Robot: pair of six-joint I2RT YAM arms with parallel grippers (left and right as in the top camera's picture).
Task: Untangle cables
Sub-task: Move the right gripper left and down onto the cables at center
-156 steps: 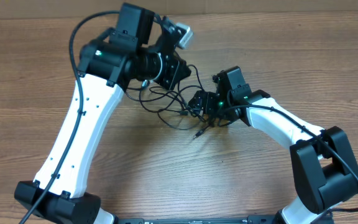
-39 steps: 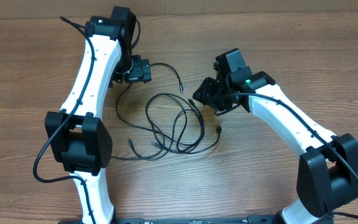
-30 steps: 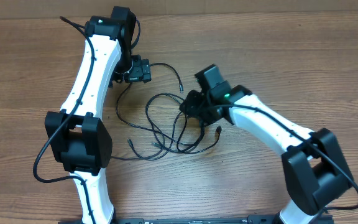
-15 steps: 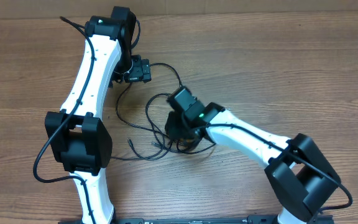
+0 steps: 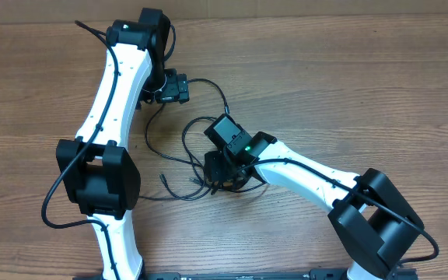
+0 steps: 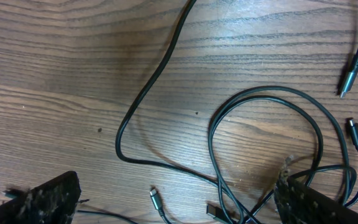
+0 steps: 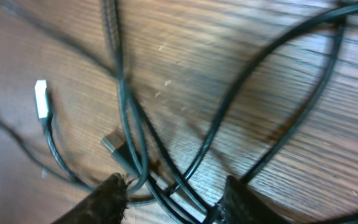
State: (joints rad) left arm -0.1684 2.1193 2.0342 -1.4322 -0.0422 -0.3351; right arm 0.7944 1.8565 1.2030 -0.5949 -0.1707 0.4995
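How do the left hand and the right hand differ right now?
The left hand stands wide open; the right hand is open more narrowly. The left hand sits at the edge of the cables; the right hand is low over the middle of the tangle, strands between its jaws. Neither is clamped on a cable.

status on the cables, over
Left gripper open, empty, above the table. Right gripper open, low over the cables, strands between its fingers. Cables tangled, loose loops crossing. Nothing in the way.
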